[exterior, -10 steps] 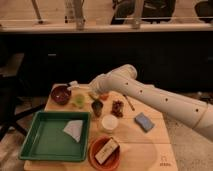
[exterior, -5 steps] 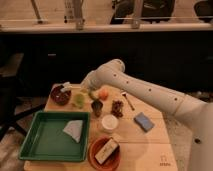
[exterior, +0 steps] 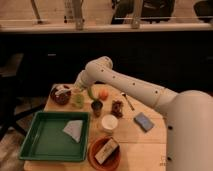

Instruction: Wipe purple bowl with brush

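Observation:
The purple bowl (exterior: 61, 96) sits at the table's far left corner. Across its top lies the white handle of the brush (exterior: 62, 90); I cannot make out the brush's head. My gripper (exterior: 76, 89) hangs just right of the bowl at the end of the white arm, which reaches in from the right. It is shut on the brush's near end.
A green tray (exterior: 35, 145) with a white cloth (exterior: 74, 129) fills the front left. Around it are an orange bowl (exterior: 94, 156), a white cup (exterior: 109, 122), a blue sponge (exterior: 143, 121), a fork (exterior: 127, 100), an orange fruit (exterior: 103, 94) and a dark cup (exterior: 96, 106).
The arm has swung left across the back of the table, bringing the gripper from the middle up to the purple bowl.

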